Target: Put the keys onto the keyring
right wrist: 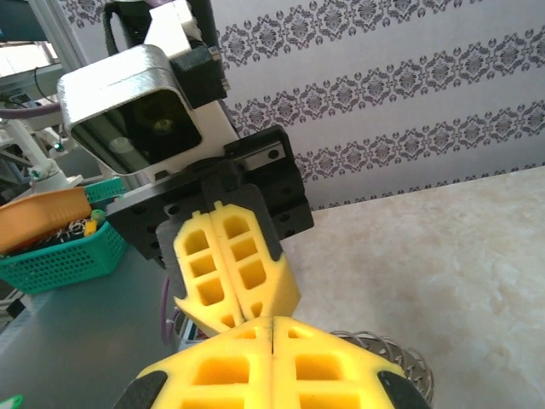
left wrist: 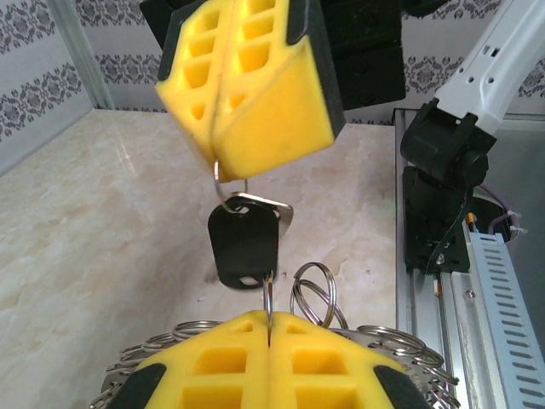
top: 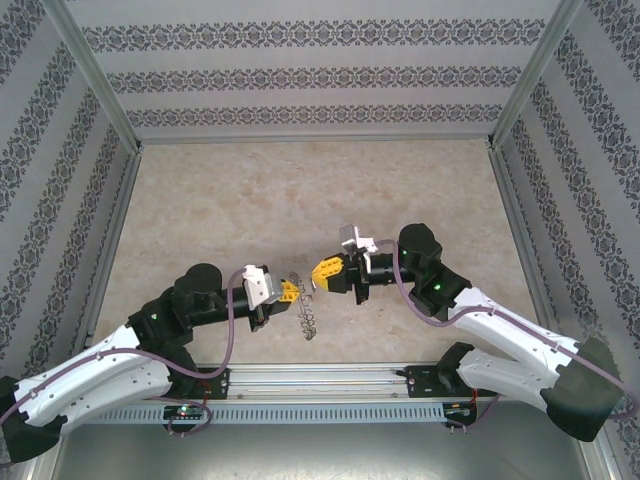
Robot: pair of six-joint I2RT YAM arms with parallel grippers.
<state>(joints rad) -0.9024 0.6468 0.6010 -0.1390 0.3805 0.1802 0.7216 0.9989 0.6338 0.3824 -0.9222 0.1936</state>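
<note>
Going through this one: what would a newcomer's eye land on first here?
The two yellow-fingered hands meet tip to tip over the near middle of the table: left hand, right hand. In the left wrist view a small dark-headed key dangles from the shut right hand, just above the shut left hand, with wire loops of the keyring fanning out beneath.

Bright, even light fills the scene, and we see only soft shadows beneath the arms on the pale, faintly glossy table. Up close in the left wrist view, the right gripper and key blur slightly; the keyring reads sharp.
</note>
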